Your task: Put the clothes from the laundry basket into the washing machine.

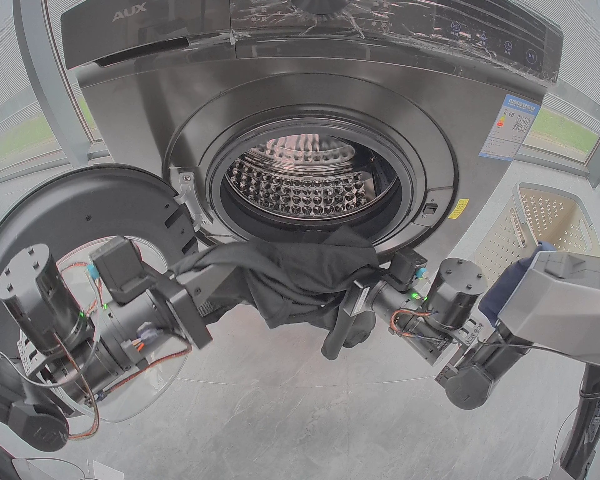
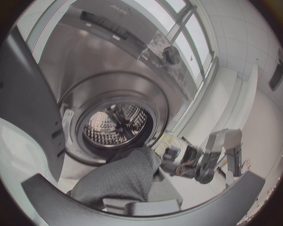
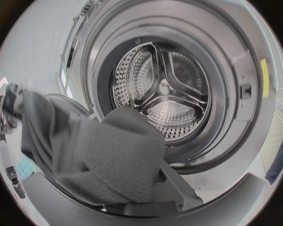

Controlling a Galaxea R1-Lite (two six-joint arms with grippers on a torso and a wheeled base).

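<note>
Standing on a pale grey, stone-patterned floor (image 1: 281, 406), the washing machine (image 1: 312, 87) has windows (image 1: 25, 131) with green outside on both sides of it. Its round door (image 1: 81, 200) is swung wide open on the robot's left, and the steel drum (image 1: 306, 181) has nothing in it. A blue-and-white sticker (image 1: 512, 125) and a small yellow label (image 1: 458, 208) sit on the front right, their print too small to read. Crinkled plastic film (image 1: 406, 25) covers the control panel. The dark garment (image 1: 300, 275) hangs stretched just below the drum's opening, outside it. The left gripper (image 1: 194, 269) clenches one end and the right gripper (image 1: 369, 284) grasps the other, the fingertips of both buried in cloth. The laundry basket (image 1: 544, 219) is on the right, partly hidden by the right arm, with a dark blue cloth (image 1: 503, 287) over its rim.
</note>
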